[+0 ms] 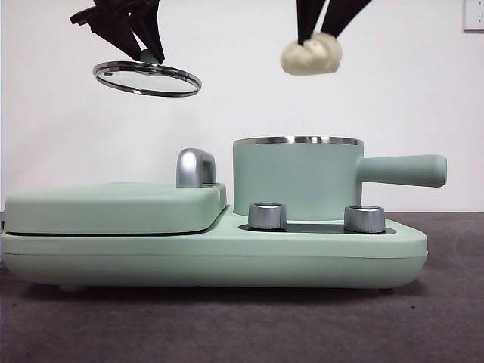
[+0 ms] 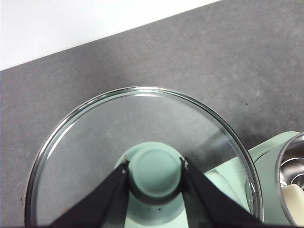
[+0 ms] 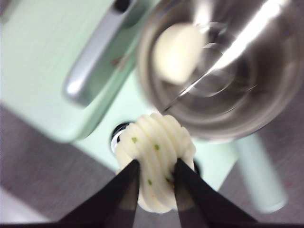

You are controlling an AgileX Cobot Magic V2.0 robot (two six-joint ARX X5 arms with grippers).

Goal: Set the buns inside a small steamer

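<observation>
The small steamer (image 1: 296, 178) is a mint-green pot with a steel rim and a straight side handle, standing open on the cooker base. A smooth plain bun (image 3: 178, 52) lies inside its steel bowl (image 3: 247, 71); a sliver of this bun (image 2: 295, 202) also shows in the left wrist view. My right gripper (image 3: 156, 166) is shut on the twisted bun (image 3: 154, 161) with green specks, held high above the pot (image 1: 311, 54). My left gripper (image 2: 154, 173) is shut on the green knob of the glass lid (image 2: 142, 142), held in the air to the pot's left (image 1: 147, 78).
The pot sits on a mint-green cooker base (image 1: 212, 253) with two steel dials (image 1: 267, 215) in front. A flat lidded griddle (image 1: 113, 208) with a chrome handle (image 1: 195, 167) takes up the base's left half. Grey table surface (image 1: 242, 325) lies all around.
</observation>
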